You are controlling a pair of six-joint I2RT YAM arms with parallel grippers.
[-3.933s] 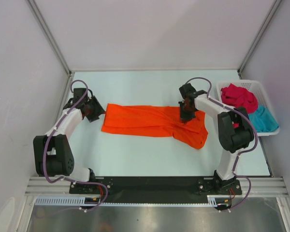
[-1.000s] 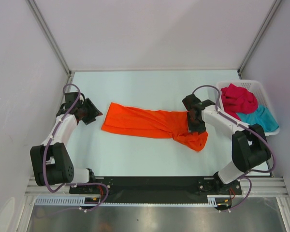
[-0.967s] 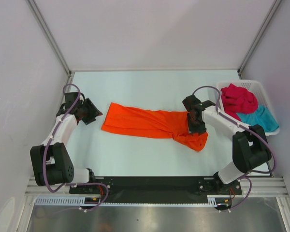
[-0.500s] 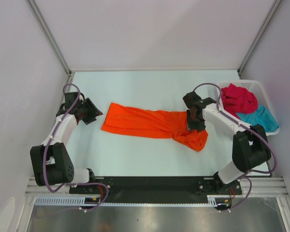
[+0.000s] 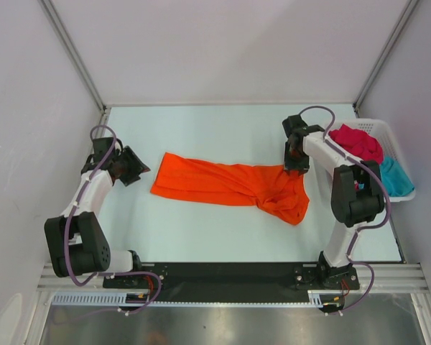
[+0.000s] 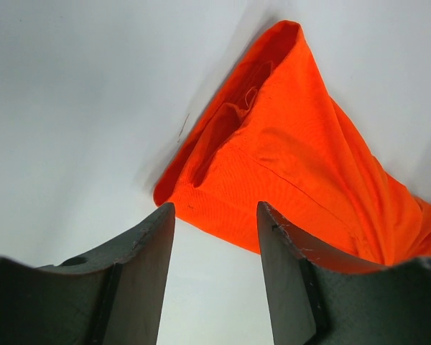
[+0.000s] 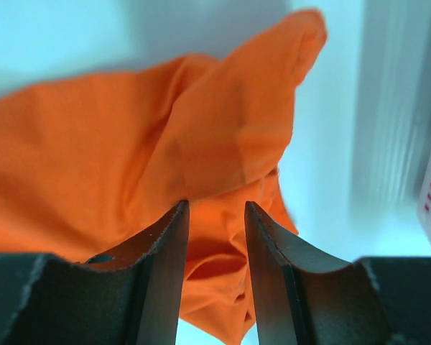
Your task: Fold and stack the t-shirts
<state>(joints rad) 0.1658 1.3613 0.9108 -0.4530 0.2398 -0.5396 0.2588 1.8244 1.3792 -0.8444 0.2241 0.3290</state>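
Orange t-shirt [image 5: 223, 183], long and bunched, flat on bench [image 5: 201, 129]. Red t-shirt [image 5: 355, 142] and blue t-shirt [image 5: 394, 176] heaped in basket [image 5: 377, 126]. Left pincer [image 6: 215, 212] spread, near shirt's left end. Right pincer [image 7: 215, 207] spread over right corner, pinching nothing.

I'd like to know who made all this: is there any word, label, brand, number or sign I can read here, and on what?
No readable text in any view. The orange t-shirt, crimson t-shirt, teal t-shirt and white lattice basket are plain, and no lettering shows on the left arm or right arm.
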